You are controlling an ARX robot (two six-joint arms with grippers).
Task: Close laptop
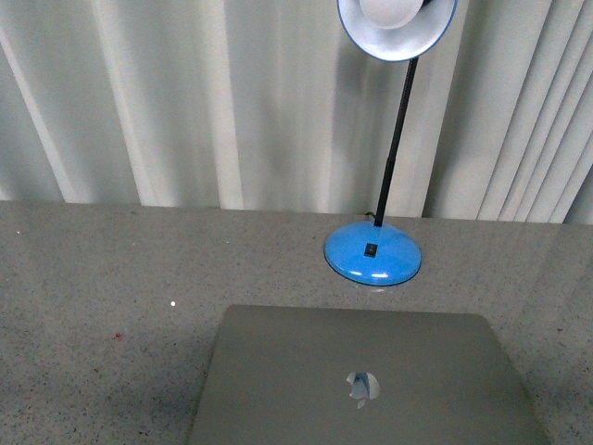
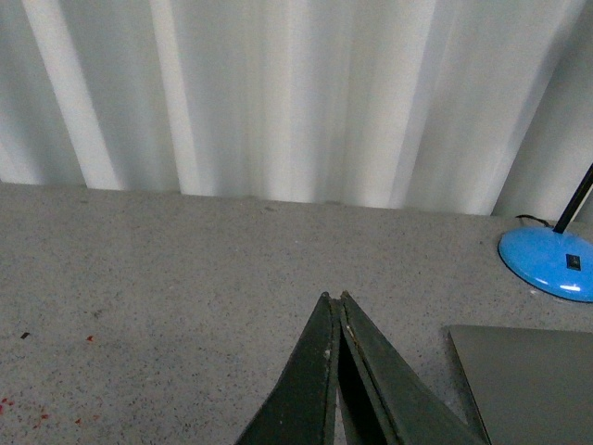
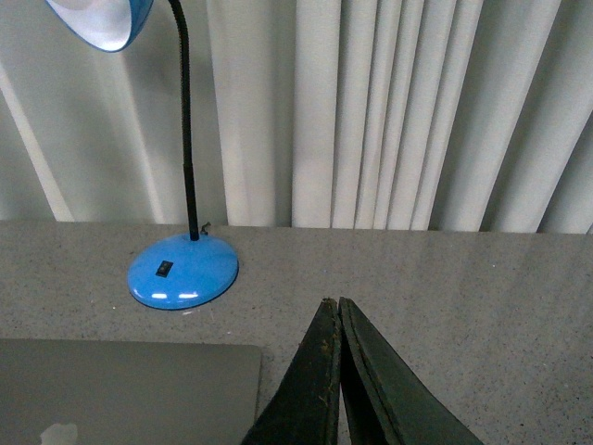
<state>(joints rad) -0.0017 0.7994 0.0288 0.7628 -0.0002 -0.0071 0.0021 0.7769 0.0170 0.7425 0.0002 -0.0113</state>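
The grey-silver laptop [image 1: 296,371] lies at the near middle of the speckled table [image 1: 102,278]. Its lid's outside faces up and shows the apple logo [image 1: 362,386]; keys and screen are hidden. Neither gripper appears in the front view. In the left wrist view my left gripper [image 2: 334,297] is shut with nothing in it, and hangs over bare table beside the laptop's corner [image 2: 533,380]. In the right wrist view my right gripper [image 3: 332,301] is shut and empty too, just past the laptop's other corner [image 3: 130,389].
A blue desk lamp stands behind the laptop, its round base [image 1: 372,253] on the table and its head [image 1: 397,23] high above. The base also shows in the left wrist view [image 2: 547,264] and the right wrist view [image 3: 182,270]. White curtains [image 1: 185,102] hang behind the table's far edge.
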